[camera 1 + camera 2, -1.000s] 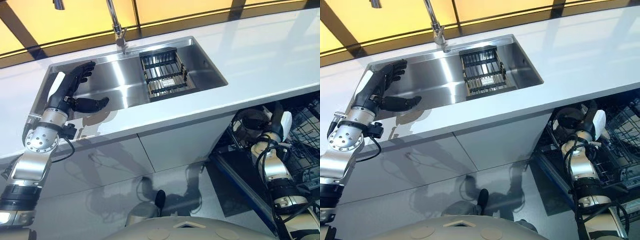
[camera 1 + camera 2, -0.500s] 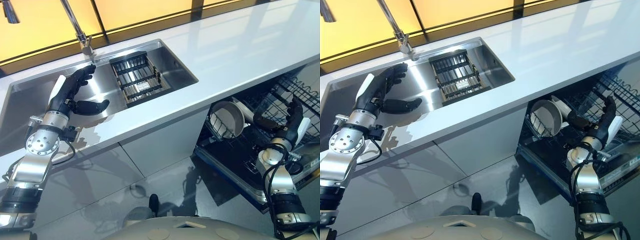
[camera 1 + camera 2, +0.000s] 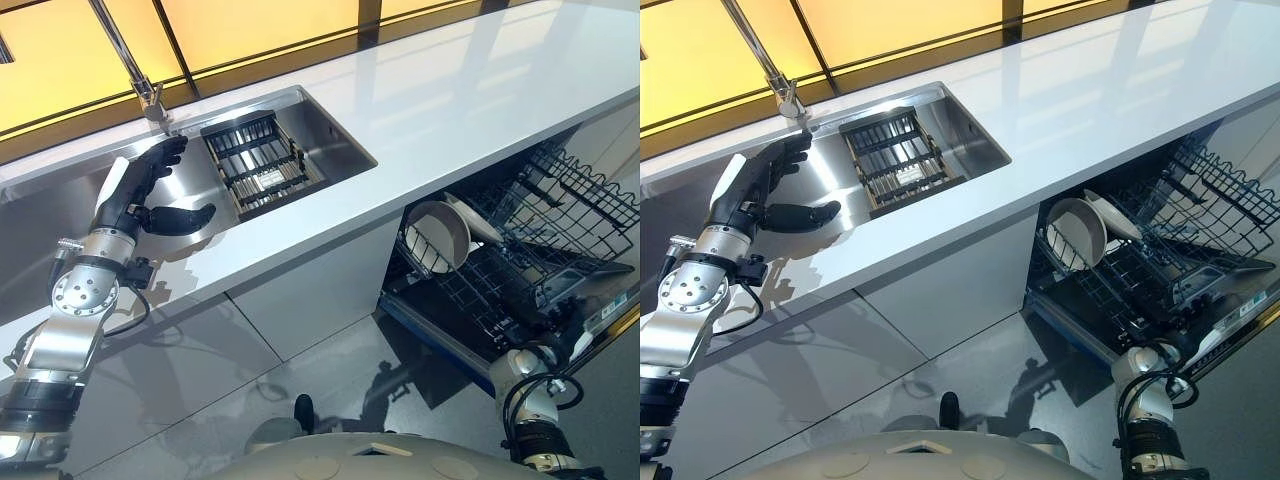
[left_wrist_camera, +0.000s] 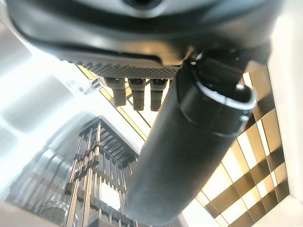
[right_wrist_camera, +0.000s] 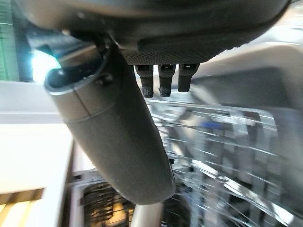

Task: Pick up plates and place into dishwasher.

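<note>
A white bowl-like plate point(image 3: 437, 235) stands on edge in the open dishwasher's lower rack point(image 3: 520, 270), with a second white plate point(image 3: 476, 221) leaning right behind it. My right hand point(image 3: 572, 345) hangs low at the front of the dishwasher, below the rack. Its fingers point(image 5: 161, 78) and thumb point(image 5: 118, 137) are straight and hold nothing. My left hand point(image 3: 140, 190) hovers open over the steel sink point(image 3: 340, 140), to the left of the black dish rack point(image 3: 255, 165) that sits in it. The wrist view shows its thumb point(image 4: 184, 156) stretched out above that rack point(image 4: 90, 184).
A tall tap point(image 3: 140, 85) rises behind the sink. The white counter point(image 3: 480, 90) runs to the right above the dishwasher. The upper wire basket point(image 3: 590, 205) is pulled out at the far right. Glossy grey floor point(image 3: 300, 350) lies in front of the cabinets.
The camera has swung, shifting the whole scene left. My right hand has dropped out of the dishwasher rack toward the lower right. The left hand keeps its pose over the sink.
</note>
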### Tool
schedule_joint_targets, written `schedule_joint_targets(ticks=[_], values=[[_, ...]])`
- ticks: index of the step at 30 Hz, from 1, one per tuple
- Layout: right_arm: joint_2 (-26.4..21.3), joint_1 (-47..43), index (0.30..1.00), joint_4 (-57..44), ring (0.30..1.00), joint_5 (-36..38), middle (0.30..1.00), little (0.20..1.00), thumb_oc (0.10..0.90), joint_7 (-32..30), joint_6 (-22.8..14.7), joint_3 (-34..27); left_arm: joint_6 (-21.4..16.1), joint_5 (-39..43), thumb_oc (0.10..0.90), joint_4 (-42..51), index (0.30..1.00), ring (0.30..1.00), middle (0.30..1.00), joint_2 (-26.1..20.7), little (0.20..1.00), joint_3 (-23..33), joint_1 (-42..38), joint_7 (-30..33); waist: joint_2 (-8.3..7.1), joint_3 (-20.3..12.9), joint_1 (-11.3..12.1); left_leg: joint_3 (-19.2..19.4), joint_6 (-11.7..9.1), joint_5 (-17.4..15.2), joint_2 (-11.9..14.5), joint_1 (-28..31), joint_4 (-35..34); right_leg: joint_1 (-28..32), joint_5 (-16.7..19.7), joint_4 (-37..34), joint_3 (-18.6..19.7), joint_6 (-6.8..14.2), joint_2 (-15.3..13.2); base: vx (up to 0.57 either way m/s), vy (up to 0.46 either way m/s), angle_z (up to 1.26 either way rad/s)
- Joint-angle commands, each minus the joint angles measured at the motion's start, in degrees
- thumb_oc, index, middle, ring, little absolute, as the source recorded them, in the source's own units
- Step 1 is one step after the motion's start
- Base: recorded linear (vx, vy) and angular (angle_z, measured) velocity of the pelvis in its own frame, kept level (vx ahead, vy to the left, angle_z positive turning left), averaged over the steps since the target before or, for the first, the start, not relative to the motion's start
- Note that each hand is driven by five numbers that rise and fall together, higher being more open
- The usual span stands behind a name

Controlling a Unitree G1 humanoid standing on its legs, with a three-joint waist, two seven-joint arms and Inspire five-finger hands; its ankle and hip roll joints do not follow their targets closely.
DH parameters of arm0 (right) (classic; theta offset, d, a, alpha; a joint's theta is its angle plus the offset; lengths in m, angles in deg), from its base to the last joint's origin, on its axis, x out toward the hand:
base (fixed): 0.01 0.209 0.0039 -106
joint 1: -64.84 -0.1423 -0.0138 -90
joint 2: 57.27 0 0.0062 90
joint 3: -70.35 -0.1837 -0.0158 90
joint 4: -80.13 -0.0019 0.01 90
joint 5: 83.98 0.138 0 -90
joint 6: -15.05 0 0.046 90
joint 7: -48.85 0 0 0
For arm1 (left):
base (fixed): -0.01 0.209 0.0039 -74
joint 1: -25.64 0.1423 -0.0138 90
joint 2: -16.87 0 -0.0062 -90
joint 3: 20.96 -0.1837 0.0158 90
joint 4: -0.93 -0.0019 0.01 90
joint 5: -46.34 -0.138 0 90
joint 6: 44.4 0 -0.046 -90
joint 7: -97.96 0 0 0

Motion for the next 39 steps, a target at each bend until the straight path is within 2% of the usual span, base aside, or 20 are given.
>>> schedule_joint_targets(ticks=[1,5,9,11,14,17,23,27,34,39], values=[[-1.58,-4.36,0.900,-0.72,0.900,4.99,0.900,0.900,0.800,0.50,-9.61,-0.69,-3.51,-0.92,0.800,-1.19,0.900,0.900,0.900,-2.82,0.900,5.41,-5.71,4.07,0.29,-3.05,1.27,1.92,0.05,-8.19,-1.34,3.35,1.20,-5.20,-0.15,3.35,-2.83,-0.58,2.53,0.03,-0.014,0.03],[0.07,-5.48,0.900,1.20,0.900,8.32,0.900,0.900,0.800,2.45,-10.93,0.59,-2.20,-0.89,0.800,-0.47,0.900,0.900,0.900,-3.11,0.900,4.55,-6.13,4.04,0.98,-3.08,2.37,0.88,0.00,-8.12,-1.45,3.31,1.44,-4.98,-0.77,4.18,-3.90,-0.92,2.19,0.03,-0.008,0.12],[1.07,-6.21,0.900,-1.36,0.900,15.18,0.900,0.900,0.800,14.41,-11.33,3.48,-1.75,-0.77,0.800,-0.10,0.900,0.900,0.900,-3.25,0.900,4.62,-5.80,3.97,1.47,-3.19,3.34,-0.43,0.00,-7.66,-1.72,3.09,1.19,-5.01,-1.06,4.66,-5.03,-1.19,1.85,0.03,0.006,0.13],[1.11,-6.53,0.900,-2.11,0.900,15.77,0.900,0.900,0.800,18.63,-11.09,4.55,-2.12,-0.79,0.800,-0.37,0.900,0.900,0.900,-3.19,0.900,4.90,-5.41,3.64,1.60,-3.32,3.72,-0.87,-0.13,-7.48,-1.81,2.84,1.14,-5.08,-1.10,4.71,-5.65,-1.19,1.68,0.02,0.011,0.17],[0.64,-7.60,0.900,-3.50,0.900,18.11,0.900,0.900,0.800,27.36,-9.19,6.06,-2.36,-0.66,0.800,-0.58,0.900,0.900,0.900,-3.32,0.900,5.04,-5.02,3.29,1.74,-3.40,4.60,-1.58,-0.28,-7.20,-2.02,2.49,1.13,-5.07,-1.20,4.75,-6.70,-1.26,1.41,0.02,0.011,0.06],[-0.94,-10.32,0.900,-4.37,0.900,17.91,0.900,0.900,0.800,30.90,-8.02,7.05,-2.59,-0.46,0.800,-0.92,0.900,0.900,0.900,-3.34,0.900,4.42,-5.38,3.36,1.77,-3.41,5.61,-2.32,-0.32,-7.03,-2.26,2.29,1.11,-4.98,-1.31,4.80,-7.59,-1.37,1.22,0.03,0.015,0.04],[-3.95,-19.46,0.900,-3.99,0.900,12.79,0.900,0.900,0.800,27.07,-7.36,9.35,-2.40,-0.42,0.800,-1.75,0.900,0.900,0.900,-3.45,0.900,1.91,-7.39,3.38,1.74,-3.23,8.36,-4.52,-0.33,-6.57,-2.77,1.93,1.16,-4.45,-1.59,5.08,-9.22,-1.72,0.91,0.05,0.026,0.13],[-6.11,-26.64,0.900,-1.81,0.900,10.73,0.900,0.900,0.800,23.61,-5.63,10.52,-2.71,0.09,0.800,-2.85,0.900,0.900,0.900,-4.26,0.900,0.86,-8.52,2.75,1.44,-3.24,10.48,-6.20,-0.26,-6.32,-3.20,1.71,1.28,-4.10,-1.87,5.43,-10.44,-2.06,0.74,0.05,0.035,0.14],[-8.81,-32.67,0.900,2.69,0.900,10.39,0.900,0.900,0.800,23.46,-4.81,12.24,-3.60,1.53,0.800,-3.55,0.900,0.900,0.900,-6.04,0.900,1.14,-8.12,1.13,0.96,-3.22,13.33,-8.52,-0.12,-5.99,-3.93,1.57,1.21,-3.33,-1.88,5.30,-12.57,-2.29,0.47,0.03,0.033,0.22],[-9.49,-34.39,0.900,2.64,0.900,10.02,0.900,0.900,0.800,22.82,-5.34,12.16,-5.09,2.11,0.800,-4.75,0.900,0.900,0.900,-6.50,0.900,1.28,-7.66,0.30,1.00,-2.99,13.99,-9.33,0.13,-6.01,-4.48,1.62,1.07,-2.94,-1.52,4.94,-13.25,-2.06,0.21,0.00,0.041,0.24]])
